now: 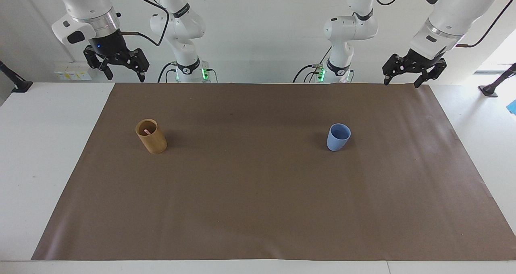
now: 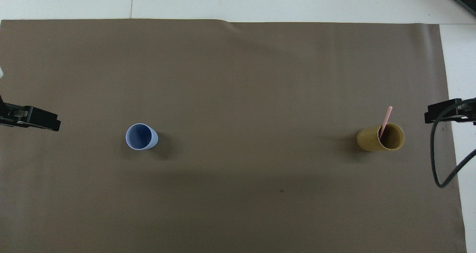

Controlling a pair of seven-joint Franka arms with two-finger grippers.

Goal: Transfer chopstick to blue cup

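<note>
A pale pink chopstick [image 1: 148,132] stands tilted in the tan bamboo cup [image 1: 152,142], toward the right arm's end of the table; its tip sticks out above the rim in the overhead view [image 2: 386,117]. The empty light-blue cup [image 1: 338,138] stands upright toward the left arm's end and also shows in the overhead view [image 2: 140,137]. My right gripper [image 1: 124,75] is open and empty, raised over the mat's right edge, about midway along it. My left gripper [image 1: 402,82] is open and empty, raised over the mat's left end, about midway along it.
A brown mat [image 1: 258,201] covers most of the white table [image 1: 36,153]. Both cups stand on it, far apart. A black cable [image 2: 437,163] hangs by the right gripper.
</note>
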